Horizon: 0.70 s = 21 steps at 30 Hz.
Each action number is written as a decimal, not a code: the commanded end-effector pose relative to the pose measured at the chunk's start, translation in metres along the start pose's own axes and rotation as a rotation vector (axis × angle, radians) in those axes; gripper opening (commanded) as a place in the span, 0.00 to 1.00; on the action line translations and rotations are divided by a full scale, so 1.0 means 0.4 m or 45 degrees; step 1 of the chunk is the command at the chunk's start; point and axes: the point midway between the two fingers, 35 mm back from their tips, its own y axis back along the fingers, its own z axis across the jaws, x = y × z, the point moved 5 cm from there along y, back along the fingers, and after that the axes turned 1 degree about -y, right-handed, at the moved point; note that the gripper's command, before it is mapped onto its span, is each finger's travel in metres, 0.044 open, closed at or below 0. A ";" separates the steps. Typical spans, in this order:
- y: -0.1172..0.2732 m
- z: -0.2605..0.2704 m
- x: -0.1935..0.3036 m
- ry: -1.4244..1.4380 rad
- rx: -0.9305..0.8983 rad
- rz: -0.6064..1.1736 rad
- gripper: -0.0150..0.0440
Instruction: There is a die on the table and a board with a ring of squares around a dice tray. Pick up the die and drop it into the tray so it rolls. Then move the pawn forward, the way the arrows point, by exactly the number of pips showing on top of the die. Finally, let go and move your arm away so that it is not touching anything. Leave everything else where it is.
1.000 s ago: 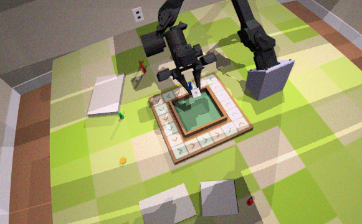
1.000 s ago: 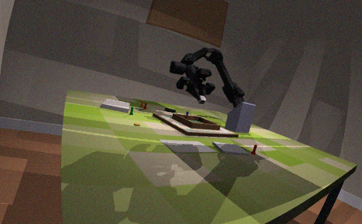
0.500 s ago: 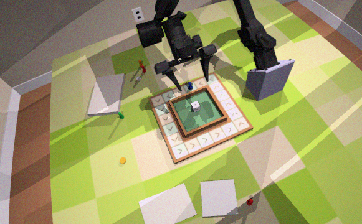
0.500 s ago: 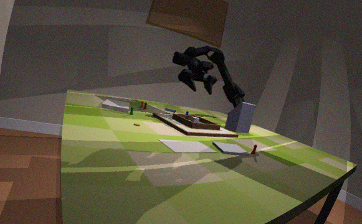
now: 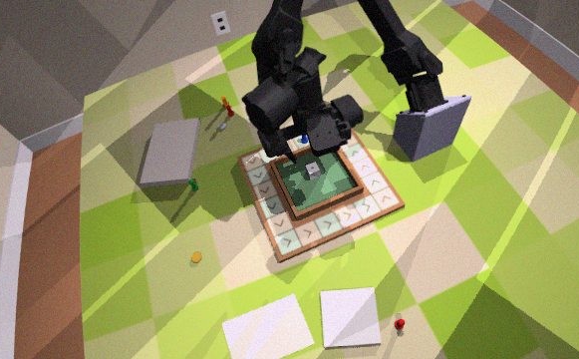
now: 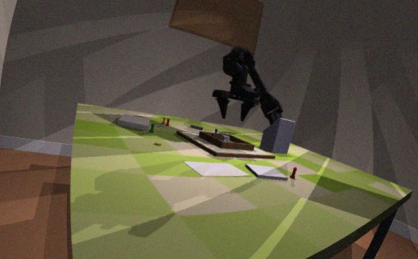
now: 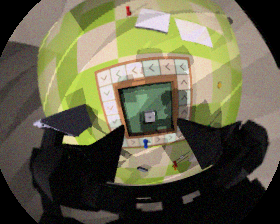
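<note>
The white die [image 5: 312, 170] [image 6: 225, 138] [image 7: 149, 117] lies in the green-floored dice tray [image 5: 330, 203] [image 6: 230, 144], clear of its walls. Its top looks like a single pip in the wrist view. The blue pawn [image 5: 304, 140] [image 6: 216, 131] [image 7: 146, 143] stands upright on a square in the board's row on the robot's side. The board [image 5: 328, 224] [image 7: 151, 67] has arrowed squares around the tray. My gripper [image 6: 234, 119] [image 7: 151, 124] is wide open and empty, high above the tray and board. It hides part of the board's far side in the top view.
A blue-grey block [image 5: 431, 132] [image 6: 281, 137] stands right of the board, below the arm. A grey box [image 5: 171, 152] and a green pawn [image 5: 193, 184] are left. Red [image 5: 230, 112] and orange [image 5: 224, 102] pieces stand behind. Two white pads [image 5: 269, 329] [image 5: 350, 317] and a red pawn [image 5: 400, 324] are in front.
</note>
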 end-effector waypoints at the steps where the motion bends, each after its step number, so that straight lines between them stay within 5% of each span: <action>1: -0.004 -0.002 0.025 -0.205 0.003 -0.009 0.87; 7: -0.025 -0.003 0.132 -1.140 0.032 0.002 0.60; 15: -0.054 0.023 0.267 -2.358 0.099 0.018 0.59; 21: -0.056 0.030 0.279 -2.458 0.108 0.019 0.59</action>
